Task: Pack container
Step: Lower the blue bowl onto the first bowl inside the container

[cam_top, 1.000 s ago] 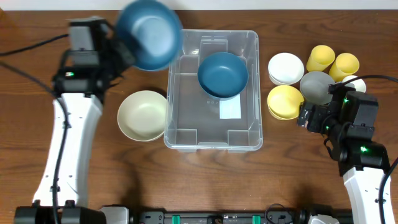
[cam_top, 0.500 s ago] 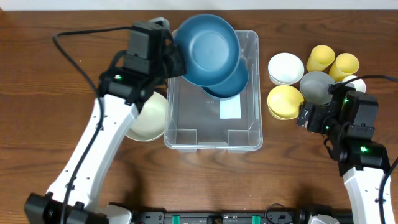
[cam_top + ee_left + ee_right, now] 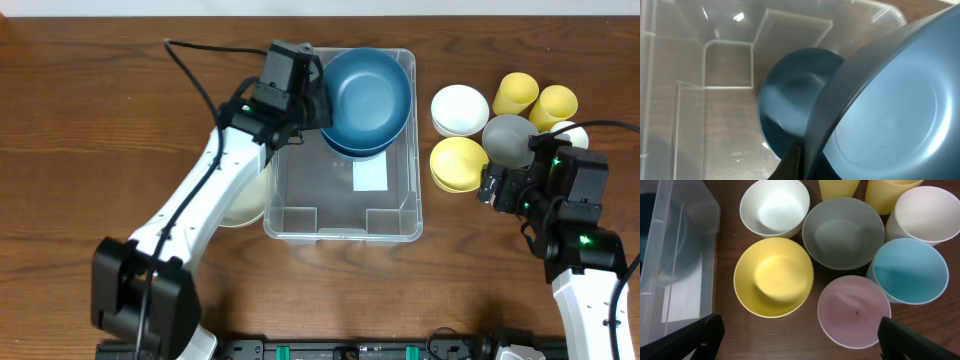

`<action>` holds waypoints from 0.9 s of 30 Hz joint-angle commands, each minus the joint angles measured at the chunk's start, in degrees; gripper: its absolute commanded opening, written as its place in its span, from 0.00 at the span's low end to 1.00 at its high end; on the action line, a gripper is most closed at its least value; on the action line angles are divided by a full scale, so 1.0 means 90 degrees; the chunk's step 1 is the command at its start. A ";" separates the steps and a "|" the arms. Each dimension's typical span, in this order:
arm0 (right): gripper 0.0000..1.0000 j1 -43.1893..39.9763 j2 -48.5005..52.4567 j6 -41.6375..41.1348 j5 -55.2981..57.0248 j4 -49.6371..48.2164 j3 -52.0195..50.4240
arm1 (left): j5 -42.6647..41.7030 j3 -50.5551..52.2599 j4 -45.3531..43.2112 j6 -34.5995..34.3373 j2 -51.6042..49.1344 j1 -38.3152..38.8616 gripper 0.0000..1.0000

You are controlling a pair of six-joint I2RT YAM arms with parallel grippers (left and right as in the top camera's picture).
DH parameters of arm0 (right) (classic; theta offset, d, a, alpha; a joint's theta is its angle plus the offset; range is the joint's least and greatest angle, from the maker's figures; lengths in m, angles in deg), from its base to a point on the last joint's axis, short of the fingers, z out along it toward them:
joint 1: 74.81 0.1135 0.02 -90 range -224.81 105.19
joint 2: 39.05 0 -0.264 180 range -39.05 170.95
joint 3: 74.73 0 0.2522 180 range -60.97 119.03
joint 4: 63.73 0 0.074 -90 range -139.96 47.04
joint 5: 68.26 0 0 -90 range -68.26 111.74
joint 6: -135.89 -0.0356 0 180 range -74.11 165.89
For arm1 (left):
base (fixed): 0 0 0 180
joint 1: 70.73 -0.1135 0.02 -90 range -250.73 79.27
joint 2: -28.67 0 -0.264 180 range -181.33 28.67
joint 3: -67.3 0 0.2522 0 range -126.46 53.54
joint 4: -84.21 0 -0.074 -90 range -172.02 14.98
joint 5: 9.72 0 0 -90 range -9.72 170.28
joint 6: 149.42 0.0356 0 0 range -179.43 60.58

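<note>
Overhead: brown wooden table (image 3: 100, 220); left jaws pinch a blue bowl (image 3: 368, 95) over the container (image 3: 340, 238), right jaws spread.

The left arm (image 3: 190, 215), white-shelled with black joints, is trailing a black cable (image 3: 195, 70); the matching right arm (image 3: 590, 300) is showing green lights (image 3: 584, 240), and the right gripper (image 3: 800, 330) is showing black fingers (image 3: 700, 340).

I count six bowls on my feed: two dark blue bowls (image 3: 368, 88) (image 3: 787, 107), one cream bowl (image 3: 255, 195), one white bowl (image 3: 774, 206), one yellow bowl (image 3: 773, 276), one grey bowl (image 3: 842, 232). Five cups: two yellow cups (image 3: 516, 93) (image 3: 553, 103), one white cup (image 3: 925, 212), one light blue cup (image 3: 910, 270), one pink cup (image 3: 852, 312). One container (image 3: 340, 235).
</note>
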 commanded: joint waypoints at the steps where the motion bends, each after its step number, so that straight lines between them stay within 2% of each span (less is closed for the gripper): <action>1: 0.99 -0.0024 -0.0024 0.0044 -0.0046 0.0007 0.0083 | -0.0005 -0.0063 -0.0078 0.0039 -0.0170 0.0007 0.06; 16: 0.99 -0.0024 -0.0024 0.0044 -0.0046 0.0007 0.0083 | 0.0180 -0.0063 -0.0245 0.0041 -0.0561 0.0007 0.07; 19: 0.99 -0.0024 -0.0024 0.0044 -0.0046 0.0007 0.0083 | 0.0177 -0.0063 -0.0245 0.0039 -0.0561 0.0007 0.17; 23: 0.99 -0.0024 -0.0024 0.0044 -0.0046 0.0007 0.0083 | 0.0177 -0.0063 -0.0245 0.0039 -0.0561 0.0007 0.17; 24: 0.99 -0.0024 -0.0024 0.0044 -0.0046 0.0007 0.0083 | 0.0177 -0.0063 -0.0245 0.0039 -0.0561 0.0007 0.22; 27: 0.99 -0.0024 -0.0024 0.0044 -0.0046 0.0007 0.0083 | 0.0175 -0.0066 -0.0250 0.0039 -0.0561 0.0007 0.24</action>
